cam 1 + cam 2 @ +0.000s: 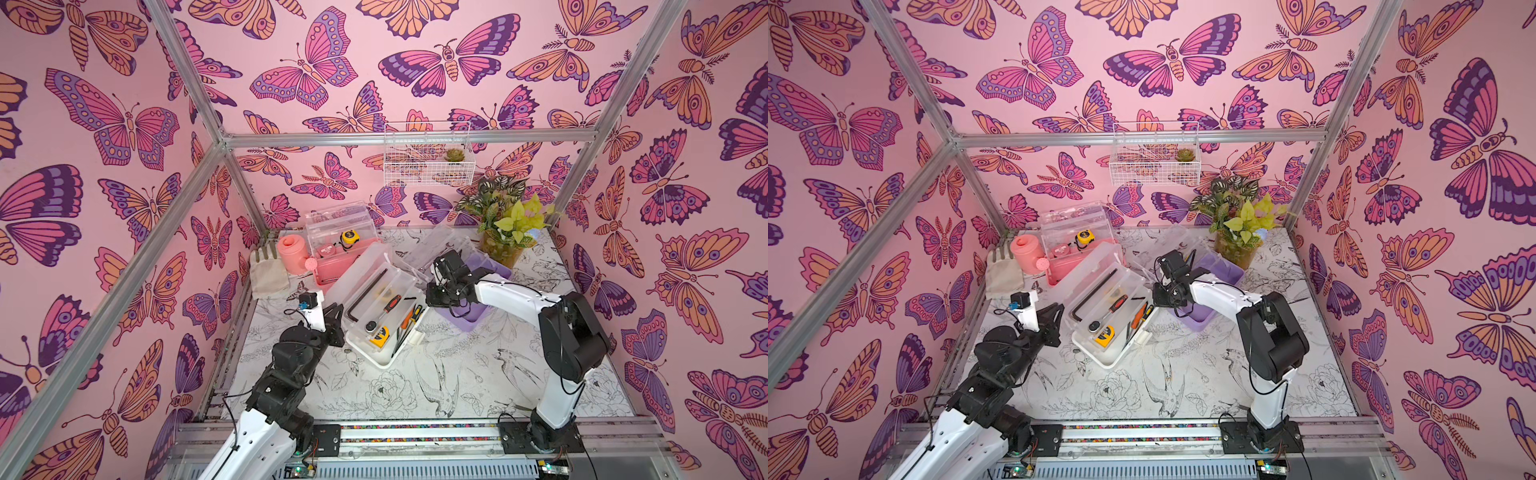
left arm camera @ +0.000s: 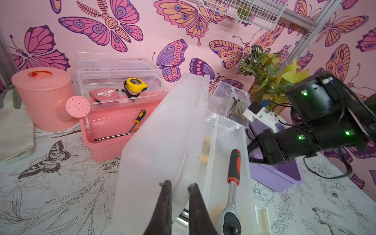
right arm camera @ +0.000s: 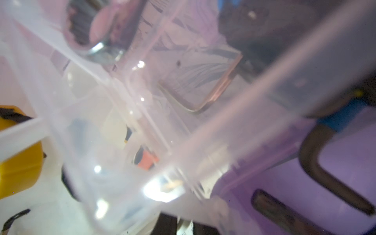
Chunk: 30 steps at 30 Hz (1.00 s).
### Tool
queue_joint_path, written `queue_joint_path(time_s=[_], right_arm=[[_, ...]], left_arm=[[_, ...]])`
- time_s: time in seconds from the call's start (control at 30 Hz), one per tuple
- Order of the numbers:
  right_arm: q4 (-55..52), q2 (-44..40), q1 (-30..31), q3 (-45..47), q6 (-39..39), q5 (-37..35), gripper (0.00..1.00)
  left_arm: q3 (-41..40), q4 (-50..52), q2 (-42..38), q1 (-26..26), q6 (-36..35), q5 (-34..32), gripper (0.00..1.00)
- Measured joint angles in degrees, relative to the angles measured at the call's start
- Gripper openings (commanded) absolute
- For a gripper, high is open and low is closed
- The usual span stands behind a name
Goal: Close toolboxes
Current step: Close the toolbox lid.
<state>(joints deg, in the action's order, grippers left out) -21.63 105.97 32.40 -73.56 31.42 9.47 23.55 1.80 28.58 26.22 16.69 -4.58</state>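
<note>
On your table [image 1: 415, 386], the middle toolbox [image 1: 405, 286] lies between the rear-left toolbox [image 1: 332, 270], beside the watering can [image 1: 291, 249], and the right toolbox [image 1: 467, 322].

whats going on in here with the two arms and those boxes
Two robot arms are closing two of three toolboxes, and all three are open right now. The left hand looks pinched on the white box lid, which stands tilted up over the white box. The right hand is shut beside the purple box, close against the purple box lid; whether it grips it is unclear. The pink box at the back is untouched.
</note>
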Motion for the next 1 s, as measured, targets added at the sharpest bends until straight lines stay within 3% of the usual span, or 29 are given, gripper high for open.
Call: queue_joint_path(time_s=[0.13, 0.27, 0.53, 0.8, 1.0], right_arm=[[3.5, 1.1, 0.0, -0.3, 0.3, -0.3, 0.02], [7.5, 2.4, 0.4, -0.5, 3.0, 2.4, 0.02], [9.8, 3.2, 2.7, -0.4, 4.6, 6.9, 0.06], [9.7, 3.0, 2.7, -0.4, 4.6, 7.4, 0.23], [7.1, -0.6, 2.6, 0.2, 3.9, 7.3, 0.31]], left_arm=[[0.1, 1.7, 0.0, 3.4, 0.4, 0.9, 0.31], [-0.2, 5.2, 1.1, 7.3, 4.3, 8.1, 0.43], [-0.4, 7.3, 1.7, 8.0, 7.2, 11.4, 0.51], [0.2, 7.1, 4.1, 8.0, 8.3, 8.9, 0.65], [2.4, 5.6, 9.3, 7.7, 9.0, 6.2, 0.73]])
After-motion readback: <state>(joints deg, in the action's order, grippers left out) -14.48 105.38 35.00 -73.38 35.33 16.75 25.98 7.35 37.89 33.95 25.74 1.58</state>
